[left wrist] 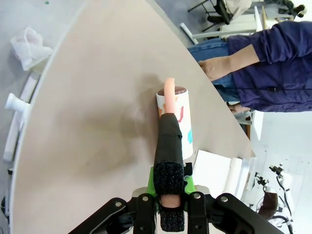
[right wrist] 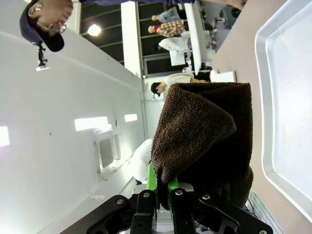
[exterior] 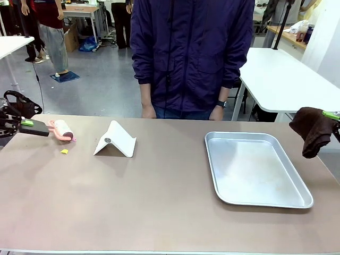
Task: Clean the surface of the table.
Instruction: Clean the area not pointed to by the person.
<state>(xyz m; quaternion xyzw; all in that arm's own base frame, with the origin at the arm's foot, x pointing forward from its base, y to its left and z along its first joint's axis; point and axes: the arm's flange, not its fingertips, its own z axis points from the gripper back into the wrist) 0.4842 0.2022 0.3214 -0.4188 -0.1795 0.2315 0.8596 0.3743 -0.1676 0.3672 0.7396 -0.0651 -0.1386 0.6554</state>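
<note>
L fingers [exterior: 26, 123] pinch pink-handled white lint roller [exterior: 64, 129] at big brown table [exterior: 159, 202]; R fingers [exterior: 330, 114] pinch fuzzy dark brown cloth [exterior: 313, 132].

You had a plain matte brownish-beige table [exterior: 159, 212] with a thin pale edge. Lint roller [exterior: 62, 130]: pink handle under a black sleeve, white roll with red and blue marks, dark maroon end. Scrap [exterior: 64, 151] was yellow. Folded card [exterior: 116, 139] was white. Tray [exterior: 255, 170] was bare silver. Cloth [exterior: 312, 130] was dark brown, terry-looped. Left gripper [exterior: 26, 123] and right gripper [exterior: 332, 115] showed black with green pads. Person's jacket [exterior: 191, 48] was dark navy-purple, jeans [exterior: 175, 113] blue.
</note>
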